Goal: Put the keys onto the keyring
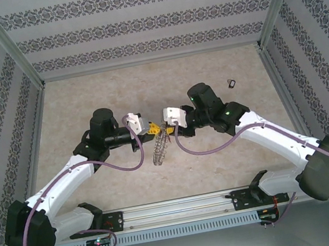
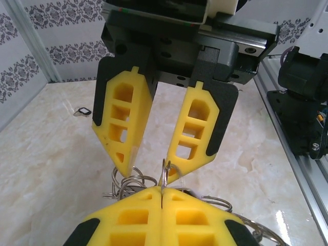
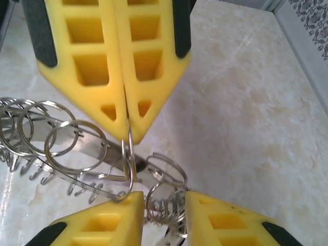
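Keyring (image 1: 160, 144): silvery flat band crowded with thin wire loops and small hooks, mid-table between the two grippers.
Left gripper (image 3: 125, 130): fingers pressed together, pinching one loop.
Right gripper (image 3: 164, 205): narrowly parted, loops between the tips; whether it clamps them is unclear.

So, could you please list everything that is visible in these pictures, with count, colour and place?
keyring: one, silvery, under the two grippers, mid-table.
wire loops and hooks: many, too tangled to count, silvery, strung along the keyring.
small object: one, black and silvery, far right of the table, alone.
table: one, beige marbled.
walls: three, white with grey pattern, around the table.
rail: one, silvery, near edge.
cables: two, purple, along the arms.
arms: two, white and black.
left gripper: yellow fingers, shut on one loop of the keyring.
right gripper: yellow fingers, open, some loops between them.
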Controlling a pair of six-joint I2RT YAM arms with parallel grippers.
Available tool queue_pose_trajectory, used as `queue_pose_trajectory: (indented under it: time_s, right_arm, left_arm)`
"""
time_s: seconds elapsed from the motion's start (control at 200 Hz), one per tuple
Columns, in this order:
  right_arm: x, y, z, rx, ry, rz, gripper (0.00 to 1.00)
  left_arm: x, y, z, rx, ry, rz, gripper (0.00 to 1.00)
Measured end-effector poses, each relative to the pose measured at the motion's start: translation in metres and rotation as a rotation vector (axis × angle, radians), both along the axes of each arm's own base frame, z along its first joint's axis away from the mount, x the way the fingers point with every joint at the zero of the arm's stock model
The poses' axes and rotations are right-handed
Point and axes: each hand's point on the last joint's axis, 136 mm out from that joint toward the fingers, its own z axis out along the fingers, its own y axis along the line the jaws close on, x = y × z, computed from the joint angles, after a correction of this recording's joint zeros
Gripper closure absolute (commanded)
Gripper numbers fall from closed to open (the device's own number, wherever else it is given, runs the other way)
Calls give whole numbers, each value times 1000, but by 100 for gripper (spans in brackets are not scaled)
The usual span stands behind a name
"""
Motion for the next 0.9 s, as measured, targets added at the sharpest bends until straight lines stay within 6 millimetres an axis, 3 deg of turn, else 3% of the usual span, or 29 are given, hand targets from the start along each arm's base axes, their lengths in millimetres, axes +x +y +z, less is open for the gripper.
queue_pose_trajectory:
  time_s: [0.34, 0.645, 0.899]
  right_arm:
    - [0, -29, 32, 40, -99, -54, 69]
    - [-5, -17, 35, 54, -90, 8, 70]
    - [-2, -4, 21, 34, -56, 34, 73]
  left_arm:
    - [0, -2, 6, -11, -3, -15, 100]
    - [0, -4, 9, -16, -4, -25, 100]
    - [-1, -5, 8, -21, 14, -34, 100]
